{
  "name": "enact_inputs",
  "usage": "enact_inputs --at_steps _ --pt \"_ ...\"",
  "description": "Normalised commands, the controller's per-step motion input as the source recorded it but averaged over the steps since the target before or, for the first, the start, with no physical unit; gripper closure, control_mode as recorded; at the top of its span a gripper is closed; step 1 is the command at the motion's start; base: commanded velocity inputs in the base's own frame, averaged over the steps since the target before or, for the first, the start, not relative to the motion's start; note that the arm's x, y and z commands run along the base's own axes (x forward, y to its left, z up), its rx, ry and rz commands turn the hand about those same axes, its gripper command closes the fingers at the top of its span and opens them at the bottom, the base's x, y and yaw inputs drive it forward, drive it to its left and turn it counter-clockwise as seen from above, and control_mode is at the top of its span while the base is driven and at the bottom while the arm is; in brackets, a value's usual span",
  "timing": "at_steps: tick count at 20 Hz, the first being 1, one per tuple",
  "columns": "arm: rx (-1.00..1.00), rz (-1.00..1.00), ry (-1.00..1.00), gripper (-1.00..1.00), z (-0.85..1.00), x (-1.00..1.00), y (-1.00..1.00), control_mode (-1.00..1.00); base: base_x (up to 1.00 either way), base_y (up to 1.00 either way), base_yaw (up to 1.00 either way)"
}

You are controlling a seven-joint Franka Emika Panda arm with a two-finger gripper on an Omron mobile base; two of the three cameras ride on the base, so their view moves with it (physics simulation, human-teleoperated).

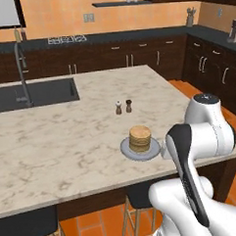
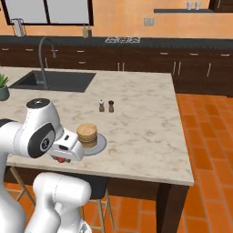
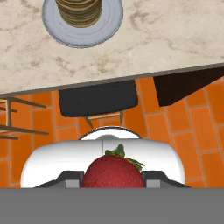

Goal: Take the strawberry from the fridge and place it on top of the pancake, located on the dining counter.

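My gripper (image 3: 113, 178) is shut on the strawberry (image 3: 113, 170), a dark-red fruit with a green leafy cap wedged between the fingers. In the right base view a bit of red strawberry (image 2: 59, 159) shows under the hand, which hovers just off the dining counter's (image 2: 145, 127) near edge. The pancake (image 1: 140, 138) is a short stack on a grey plate (image 1: 125, 148) close to that edge. From the hand view the pancake (image 3: 78, 11) and plate (image 3: 111, 22) lie ahead on the marble top (image 3: 166, 39), apart from the strawberry. The fridge is out of view.
Two small shakers (image 1: 123, 107) stand behind the plate, toward the counter's middle. A black sink (image 1: 35, 94) with a tall faucet (image 1: 21, 66) is at the far left. A dark stool (image 3: 98, 98) sits below the counter edge, under the hand. Orange floor tiles lie to the right.
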Motion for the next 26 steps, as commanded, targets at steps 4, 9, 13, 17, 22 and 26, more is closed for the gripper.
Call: enact_inputs --at_steps 4,9,13,17,22,26 --pt "0.00 0.00 0.00 1.00 0.00 0.00 0.00 1.00 0.29 0.01 0.01" --pt "0.00 0.00 0.00 1.00 0.00 0.00 0.00 1.00 0.04 0.19 0.17" --pt "0.00 0.00 0.00 1.00 0.00 0.00 0.00 1.00 0.03 0.01 0.18" --pt "0.00 0.13 -0.08 1.00 0.08 0.31 0.03 -1.00 0.00 0.00 0.00" --pt "0.00 0.01 -0.12 1.00 0.40 0.98 0.04 -1.00 0.00 0.00 0.00" --pt "0.00 0.00 -0.01 1.00 0.44 1.00 0.01 -1.00 0.00 0.00 0.00"
